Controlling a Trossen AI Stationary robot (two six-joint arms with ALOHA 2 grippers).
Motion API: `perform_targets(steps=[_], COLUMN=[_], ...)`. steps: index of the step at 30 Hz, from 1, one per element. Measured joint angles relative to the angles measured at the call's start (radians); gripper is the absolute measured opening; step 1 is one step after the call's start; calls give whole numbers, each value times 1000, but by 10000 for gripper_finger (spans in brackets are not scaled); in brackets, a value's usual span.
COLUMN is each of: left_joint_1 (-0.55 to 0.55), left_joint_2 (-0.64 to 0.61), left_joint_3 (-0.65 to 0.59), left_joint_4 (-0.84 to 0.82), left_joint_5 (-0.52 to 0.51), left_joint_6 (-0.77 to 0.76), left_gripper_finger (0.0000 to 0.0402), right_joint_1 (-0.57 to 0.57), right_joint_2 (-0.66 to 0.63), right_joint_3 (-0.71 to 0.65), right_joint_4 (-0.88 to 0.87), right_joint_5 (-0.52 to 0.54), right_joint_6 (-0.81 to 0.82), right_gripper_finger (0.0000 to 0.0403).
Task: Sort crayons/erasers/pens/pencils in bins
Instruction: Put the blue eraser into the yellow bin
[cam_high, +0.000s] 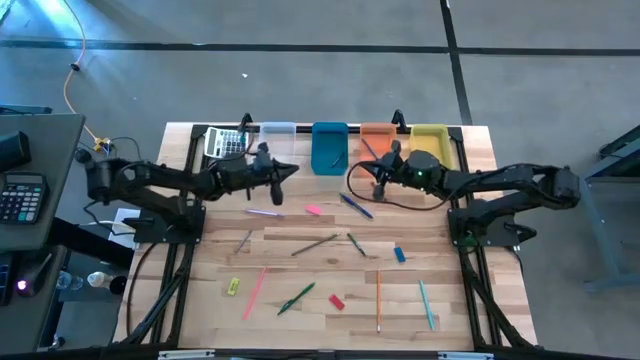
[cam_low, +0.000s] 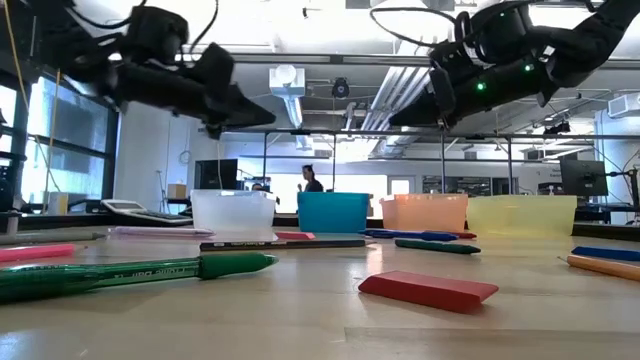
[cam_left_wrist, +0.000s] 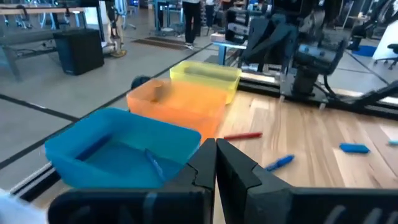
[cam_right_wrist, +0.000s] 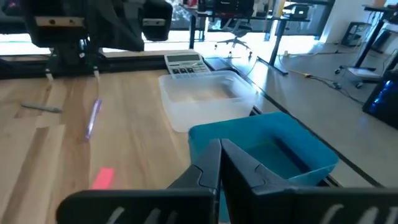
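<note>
My left gripper (cam_high: 283, 172) is clenched, fingers pressed together with nothing between them; it hangs above the table (cam_high: 440, 300) just in front of the clear bin (cam_high: 277, 135), tip toward the blue bin (cam_high: 329, 147); my right gripper (cam_high: 380, 182) is likewise clenched and empty, hanging in front of the orange bin (cam_high: 377, 135) with its tip toward the blue bin too.

Bins sit in a row along the far edge: clear, blue, orange, then yellow bin (cam_high: 430, 140); the blue one holds something blue and thin, cannot tell what; a grey calculator (cam_high: 226, 141) lies just left of the clear bin.

Erasers all lie loose on the wood, none in a bin that I can see: pink eraser (cam_high: 313, 210) between the two grippers, a bit nearer the front; blue eraser (cam_high: 400, 254) right of centre; red eraser (cam_high: 336, 301) near the front middle; yellow eraser (cam_high: 233, 287) front left.

Long sticks are scattered around them: a purple pen (cam_high: 264, 212) below my left gripper; a blue pen (cam_high: 356, 206) below my right; a green pen (cam_high: 297, 298) beside the red eraser; an orange pencil (cam_high: 378, 300) and a teal stick (cam_high: 427, 305) front right; a pink stick (cam_high: 255, 291) front left; a grey pencil (cam_high: 314, 245) mid-table.

A person (cam_low: 311, 179) stands far back in the room in the low view.
</note>
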Motion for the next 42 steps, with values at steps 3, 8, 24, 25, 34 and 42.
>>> perform_targets(steps=[3,8,24,25,34,42], left_joint_1=[0,0,13,13,13,14], left_joint_2=[-44,-88,-96,-96,-96,-96], left_joint_3=[-47,-134,-222,-222,-222,-222], left_joint_4=[12,106,238,238,238,238], left_joint_5=[0,2,7,7,7,8], left_joint_6=[16,50,60,60,60,55], left_gripper_finger=[0,0,1,0,0,1], right_joint_1=[33,107,345,359,502,590], right_joint_2=[0,0,0,0,0,0], right_joint_3=[25,105,358,367,375,375], right_joint_4=[-32,-209,-998,-1041,-1319,-1447], right_joint_5=[18,118,307,307,307,246], right_joint_6=[35,64,558,611,1059,1308], right_gripper_finger=[0,0,0,0,0,0])
